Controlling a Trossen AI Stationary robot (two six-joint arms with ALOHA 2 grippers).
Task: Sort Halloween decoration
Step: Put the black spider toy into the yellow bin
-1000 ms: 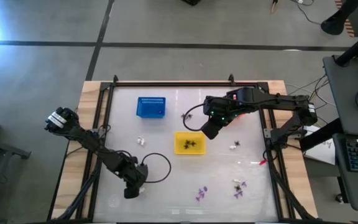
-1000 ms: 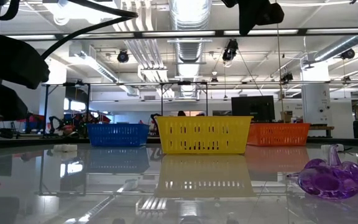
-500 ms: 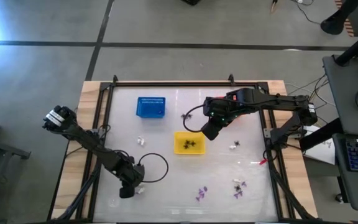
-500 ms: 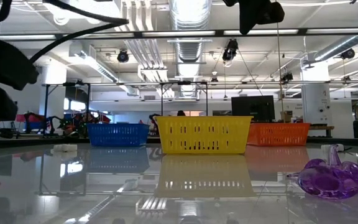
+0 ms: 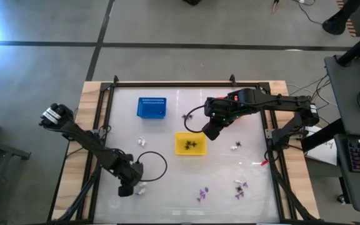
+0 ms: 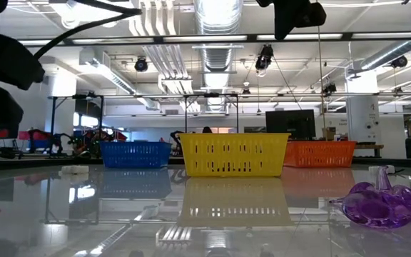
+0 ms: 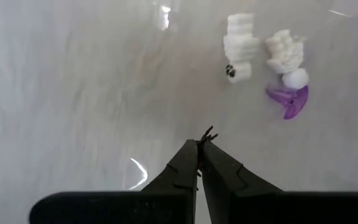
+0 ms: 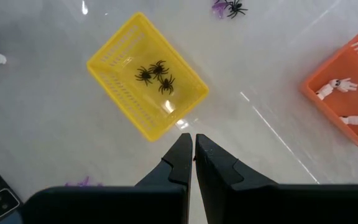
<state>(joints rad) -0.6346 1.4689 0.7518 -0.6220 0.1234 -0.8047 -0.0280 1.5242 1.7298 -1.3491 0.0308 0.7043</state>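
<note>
Pinching a tiny black plastic spider (image 7: 207, 133) between closed fingers, the left gripper (image 7: 199, 149) hovers near white trinkets (image 7: 240, 50); the right gripper (image 8: 193, 144), fingers together, hangs above the yellow rectangular basket (image 8: 146, 84).

The tiny black legged scrap (image 7: 207, 133) pinched at the left gripper's (image 7: 199, 148) shut fingertips is a plastic spider; only a few legs poke out. The rectangular orange plastic basket (image 8: 348, 87) runs off the right wrist picture's edge, and from above the right arm (image 5: 261, 103) covers nearly all of it. In the low view, the left arm is just a dark blur (image 6: 2, 78).
</note>
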